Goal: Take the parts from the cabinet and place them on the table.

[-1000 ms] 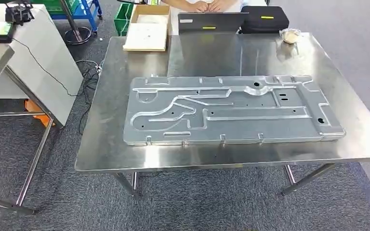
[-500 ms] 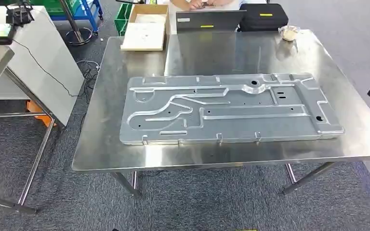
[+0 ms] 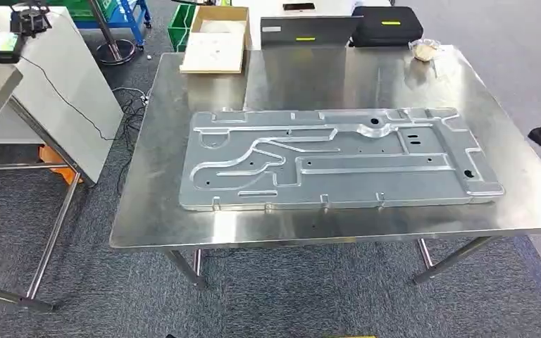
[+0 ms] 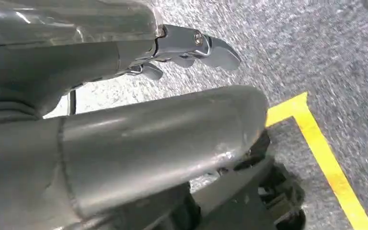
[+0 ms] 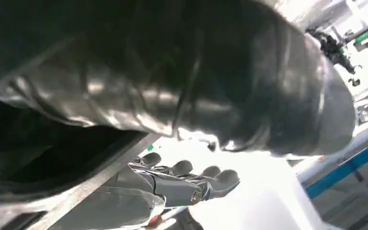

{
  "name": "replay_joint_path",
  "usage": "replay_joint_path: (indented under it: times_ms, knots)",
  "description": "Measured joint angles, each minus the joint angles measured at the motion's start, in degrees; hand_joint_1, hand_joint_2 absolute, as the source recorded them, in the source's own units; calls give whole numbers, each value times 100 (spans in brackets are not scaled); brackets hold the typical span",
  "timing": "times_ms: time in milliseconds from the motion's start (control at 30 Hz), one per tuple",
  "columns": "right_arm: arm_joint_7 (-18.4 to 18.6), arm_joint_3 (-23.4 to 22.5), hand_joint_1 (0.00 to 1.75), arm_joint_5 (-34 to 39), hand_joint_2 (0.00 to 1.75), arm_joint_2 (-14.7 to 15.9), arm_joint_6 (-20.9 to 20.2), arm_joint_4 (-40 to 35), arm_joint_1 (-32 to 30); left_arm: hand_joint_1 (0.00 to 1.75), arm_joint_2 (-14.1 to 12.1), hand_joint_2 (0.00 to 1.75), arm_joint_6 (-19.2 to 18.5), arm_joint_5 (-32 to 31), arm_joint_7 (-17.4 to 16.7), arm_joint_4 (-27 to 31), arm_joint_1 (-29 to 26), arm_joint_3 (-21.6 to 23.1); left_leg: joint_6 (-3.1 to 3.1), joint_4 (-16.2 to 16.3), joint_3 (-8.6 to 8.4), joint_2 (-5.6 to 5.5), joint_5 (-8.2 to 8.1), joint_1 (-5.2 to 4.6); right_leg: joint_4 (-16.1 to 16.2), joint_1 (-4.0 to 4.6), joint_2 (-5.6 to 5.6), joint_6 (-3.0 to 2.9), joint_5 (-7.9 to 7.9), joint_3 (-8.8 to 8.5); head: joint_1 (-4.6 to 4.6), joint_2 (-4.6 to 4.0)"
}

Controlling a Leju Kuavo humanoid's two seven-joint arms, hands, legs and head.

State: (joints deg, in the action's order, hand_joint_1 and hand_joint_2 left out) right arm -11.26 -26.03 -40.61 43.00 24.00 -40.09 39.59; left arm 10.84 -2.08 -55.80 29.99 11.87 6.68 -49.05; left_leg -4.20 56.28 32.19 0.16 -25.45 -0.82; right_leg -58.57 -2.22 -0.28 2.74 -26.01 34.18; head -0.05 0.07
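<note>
The person's hands seen earlier behind the table (image 3: 183,232) were gone. The part (image 3: 338,158) lay flat on it. Left hand (image 4: 191,48) and right hand (image 5: 187,184) were held empty, fingers loosely extended.

Before me: shiny stainless steel table (image 3: 183,225).
On it: large flat grey stamped metal panel (image 3: 338,158), lying lengthwise.
Far edge: open cardboard box (image 3: 215,42), black zipped case (image 3: 387,27).

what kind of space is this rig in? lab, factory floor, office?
Most likely a robotics lab or workshop test area. A stamped metal panel lies on a stainless steel table; grey carpet carries yellow floor tape; a cardboard box and a black case sit at the table's far edge.
</note>
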Motion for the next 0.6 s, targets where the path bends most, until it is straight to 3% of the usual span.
replay_joint_path:
  times_ms: [33,100,133,167,200,233,300,333,367,433,500,533,600]
  knots:
    - [-9,0,0,0,0,2,2,-4,9,0,2,0,-2,0,0,0,1,0,-26,-47,-16,7,30,-11,-151,6,6,2,-136,64,0,0]
    - [-24,0,0,31,0,0,-9,-9,25,0,4,0,0,0,0,0,3,-4,-48,-50,-4,6,44,-11,-966,5,15,37,-592,432,3,0]
    - [-24,0,0,42,0,-15,-53,-7,8,0,9,0,2,-9,-2,0,5,-7,-52,-47,-3,5,41,-15,-1375,3,15,60,-749,624,3,2]
    - [-24,0,0,68,0,-35,-126,-4,-3,0,9,0,2,-11,-2,0,4,-7,-47,-34,1,5,37,-15,-1628,2,14,73,-790,755,3,0]
    - [-24,0,0,88,0,-53,-170,-4,-12,0,9,0,2,-15,-4,0,-3,-7,-36,-16,4,5,26,-15,-1613,-3,13,83,-697,761,3,0]
    - [-24,0,0,111,0,-53,-212,-6,-10,0,9,0,-4,-26,-4,0,-5,-7,-22,19,7,3,4,-14,-1309,-17,9,95,-464,617,3,0]
    - [35,0,0,184,0,-48,-460,-7,52,0,20,0,-11,-28,-4,0,-6,-7,18,110,7,2,-67,-10,-299,-32,-7,103,47,103,3,0]
    - [105,0,0,199,0,-62,-656,9,91,0,20,0,-13,-31,-4,0,-5,-7,58,145,36,-3,-97,-24,-105,-16,-21,70,-73,-4,3,0]
    - [197,0,0,201,0,-68,-877,35,157,0,20,0,-13,-28,-2,0,15,-7,88,223,69,-1,-123,-50,-54,32,15,4,-20,21,-6,0]
    - [387,2,0,199,0,-79,-1284,160,287,0,20,0,-26,-28,0,0,17,-9,115,195,84,5,-115,-50,-98,42,21,-55,-31,53,0,0]
    - [431,2,0,192,0,-79,-1377,232,359,0,15,0,-28,-26,0,0,21,-11,164,239,112,3,-158,-58,-70,-25,13,-123,-5,56,0,0]
    - [450,2,0,192,0,-81,-1425,262,418,0,15,0,-31,-26,5,0,21,-11,217,389,162,-15,-282,-50,-65,-23,6,-152,-2,54,-2,2]
    - [560,2,0,208,0,-81,-1646,378,565,0,15,0,-33,-26,18,0,23,-13,270,1155,514,-16,-711,-8,-65,-20,0,-188,-4,65,-2,2]
